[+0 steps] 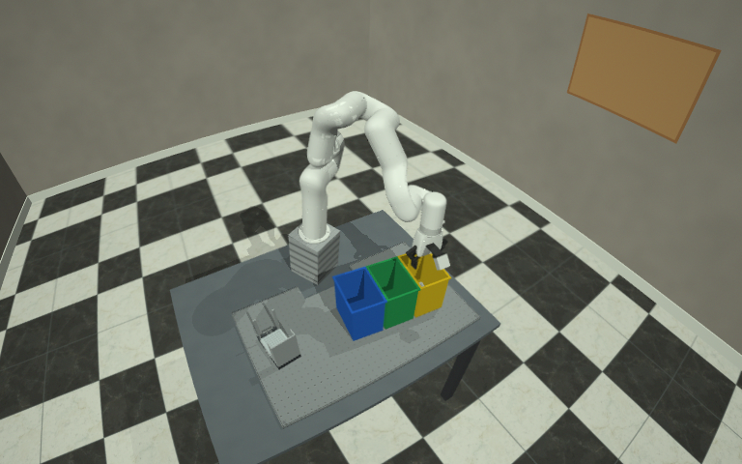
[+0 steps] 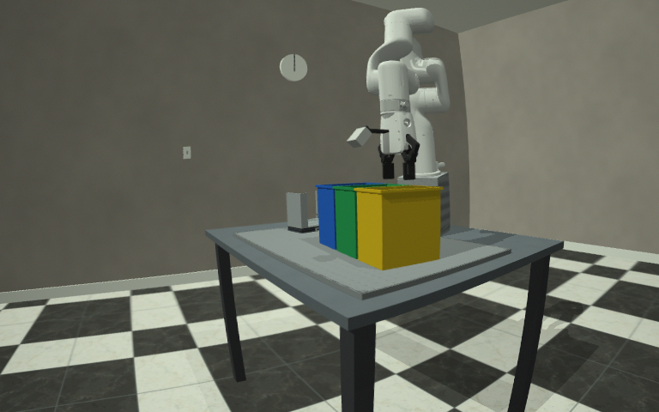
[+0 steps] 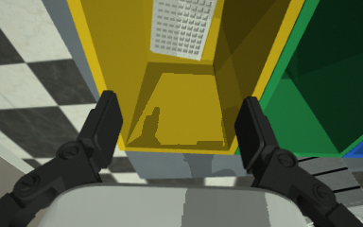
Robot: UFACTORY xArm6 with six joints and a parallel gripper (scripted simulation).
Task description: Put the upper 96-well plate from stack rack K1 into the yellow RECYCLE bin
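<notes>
My gripper [image 3: 180,108] is open and empty, hanging just above the near end of the yellow bin [image 3: 189,71]. It also shows in the top view [image 1: 425,257] and the exterior view [image 2: 398,170]. A white 96-well plate [image 3: 183,27] lies inside the yellow bin, leaning against its far wall, below the rim. The yellow bin [image 1: 427,285] [image 2: 399,226] stands upright at the right end of the row. Stack rack K1 [image 1: 273,334] stands at the left of the mat with a white plate [image 1: 271,341] on it; it shows as a grey block in the exterior view [image 2: 299,211].
The green bin [image 1: 394,291] and the blue bin [image 1: 357,304] stand upright beside the yellow one, touching in a row. The arm's ribbed base [image 1: 314,254] stands behind them. The table's right edge is close past the yellow bin.
</notes>
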